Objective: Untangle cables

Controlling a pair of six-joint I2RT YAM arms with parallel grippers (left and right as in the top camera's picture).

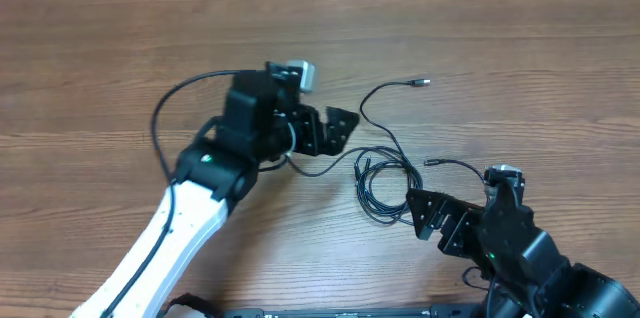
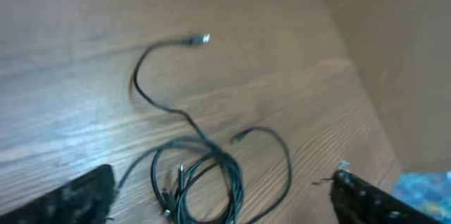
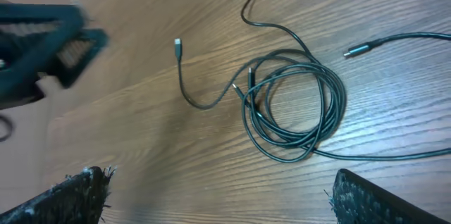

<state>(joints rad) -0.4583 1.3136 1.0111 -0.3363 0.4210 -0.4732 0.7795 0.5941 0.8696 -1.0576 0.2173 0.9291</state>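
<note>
Two hands hang wide open and empty over the table (image 1: 120, 48), left hand (image 1: 340, 130) at frame centre, right hand (image 1: 425, 220) lower right. Between them lie the cables (image 1: 385, 183), loosely coiled. Best to pinch one free plug end (image 1: 422, 82) and draw it clear slowly.

Soft, even indoor light; sharpness varies by camera.
The overhead view is evenly bright and fairly crisp, with only faint shadows on the table (image 1: 500, 38) beside the arms. The left wrist view is smeared all over: wood grain streaks, the cables (image 2: 211, 150) look soft, and a pale sheen lies upper left. The right wrist view is sharper mid-frame, but its near fingers (image 3: 67, 199) are fuzzy.
</note>
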